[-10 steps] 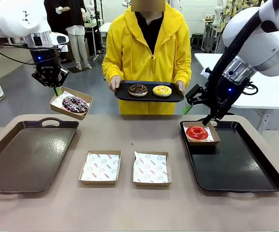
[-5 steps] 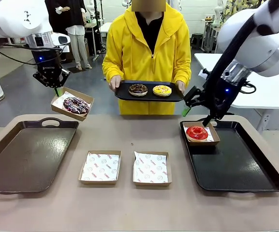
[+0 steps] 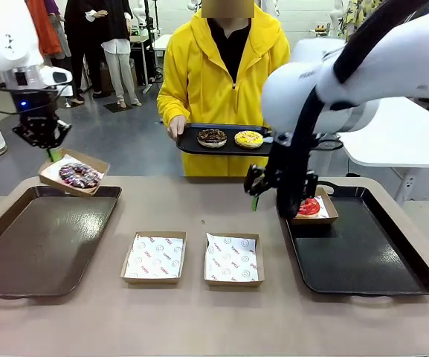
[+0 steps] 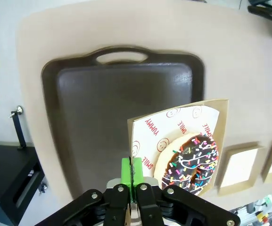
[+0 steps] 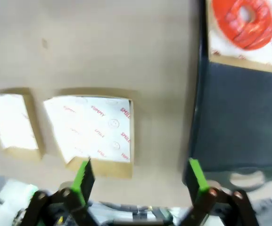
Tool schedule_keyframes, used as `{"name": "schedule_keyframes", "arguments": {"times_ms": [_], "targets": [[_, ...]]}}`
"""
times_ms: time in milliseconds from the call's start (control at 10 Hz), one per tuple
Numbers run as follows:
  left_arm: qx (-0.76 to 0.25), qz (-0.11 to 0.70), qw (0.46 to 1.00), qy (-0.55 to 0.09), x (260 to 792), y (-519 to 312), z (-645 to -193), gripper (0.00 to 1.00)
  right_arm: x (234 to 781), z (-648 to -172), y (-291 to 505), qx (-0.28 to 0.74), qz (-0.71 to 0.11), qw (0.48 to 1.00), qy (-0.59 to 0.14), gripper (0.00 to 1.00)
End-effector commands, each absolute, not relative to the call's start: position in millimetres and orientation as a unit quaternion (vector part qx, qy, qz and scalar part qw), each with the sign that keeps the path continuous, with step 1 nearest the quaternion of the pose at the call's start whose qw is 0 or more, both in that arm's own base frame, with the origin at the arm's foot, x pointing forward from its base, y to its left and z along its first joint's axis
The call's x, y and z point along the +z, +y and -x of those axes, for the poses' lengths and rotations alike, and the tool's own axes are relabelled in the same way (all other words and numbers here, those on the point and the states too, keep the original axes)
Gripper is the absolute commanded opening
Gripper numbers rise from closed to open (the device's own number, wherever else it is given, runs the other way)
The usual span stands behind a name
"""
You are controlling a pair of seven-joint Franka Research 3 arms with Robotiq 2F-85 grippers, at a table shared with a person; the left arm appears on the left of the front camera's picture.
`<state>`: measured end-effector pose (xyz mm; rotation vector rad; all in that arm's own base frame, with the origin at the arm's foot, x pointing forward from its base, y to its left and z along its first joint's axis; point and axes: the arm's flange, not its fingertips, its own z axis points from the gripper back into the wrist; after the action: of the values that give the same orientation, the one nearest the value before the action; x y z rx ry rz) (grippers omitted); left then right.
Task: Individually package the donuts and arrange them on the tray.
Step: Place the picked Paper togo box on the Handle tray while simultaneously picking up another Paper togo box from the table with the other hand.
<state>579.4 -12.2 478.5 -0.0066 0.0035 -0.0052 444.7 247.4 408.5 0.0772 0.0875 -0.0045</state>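
While hovering above the tabletop, right gripper [image 5: 139, 175]: jaws standing apart.
Red donut [image 3: 310, 206]: sitting boxed in right tray's [image 3: 363, 260] far-left corner.
Left gripper [image 4: 132, 170]: clamping sprinkled donut's [image 4: 192, 162] box [image 4: 223, 127] above left tray's [image 4: 103, 108] far edge.
Person's tray [image 3: 193, 143]: carrying yellow donut [image 3: 249, 139], dark donut [image 3: 212, 137].

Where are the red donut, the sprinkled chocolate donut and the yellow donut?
red glazed donut [image 5: 260, 28], right wrist view, on the ring's glazed lower right.
sprinkled chocolate donut [image 4: 199, 165], left wrist view, on its frosted top.
yellow donut [image 3: 256, 140], front view, on its right side.
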Motion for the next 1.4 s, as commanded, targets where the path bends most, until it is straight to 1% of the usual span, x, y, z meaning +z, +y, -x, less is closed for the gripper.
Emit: {"name": "schedule_keyframes", "arguments": {"times_ms": [0,100,200,300,500,600,700,800,1200,1300], "targets": [[-0.024,0.011,1.0,0.008,459,4,-578,0.01,380,-461,262,-0.031,-0.008,0.998,0.057,1.0],[-0.028,0.015,0.999,0.011,450,13,-579,0.01,372,-458,265,-0.026,-0.018,0.998,0.056,1.0],[-0.044,0.033,0.998,0.007,450,8,-577,0.01,386,-448,254,-0.012,-0.024,0.998,0.057,1.0],[-0.015,0.005,1.0,0.018,455,11,-578,0.01,386,-448,254,-0.012,-0.024,0.998,0.057,1.0],[-0.015,0.005,1.0,0.018,455,11,-578,0.01,386,-448,254,-0.012,-0.024,0.998,0.057,1.0],[-0.024,0.011,0.999,0.02,448,13,-579,0.01,379,-451,257,-0.018,-0.023,0.998,0.059,1.0],[-0.011,0.015,1.0,0.017,446,5,-584,0.01,365,-445,260,-0.046,-0.01,0.997,0.066,1.0],[0.0,0.014,1.0,0.007,443,-1,-585,0.01,357,-436,264,-0.067,-0.01,0.996,0.051,1.0],[0.025,0.006,1.0,-0.014,429,-29,-588,0.01,328,-397,270,-0.069,-0.008,0.997,0.031,1.0],[0.032,0.0,0.999,-0.02,422,-30,-589,0.01,322,-393,270,-0.076,-0.004,0.997,0.016,1.0]]}}
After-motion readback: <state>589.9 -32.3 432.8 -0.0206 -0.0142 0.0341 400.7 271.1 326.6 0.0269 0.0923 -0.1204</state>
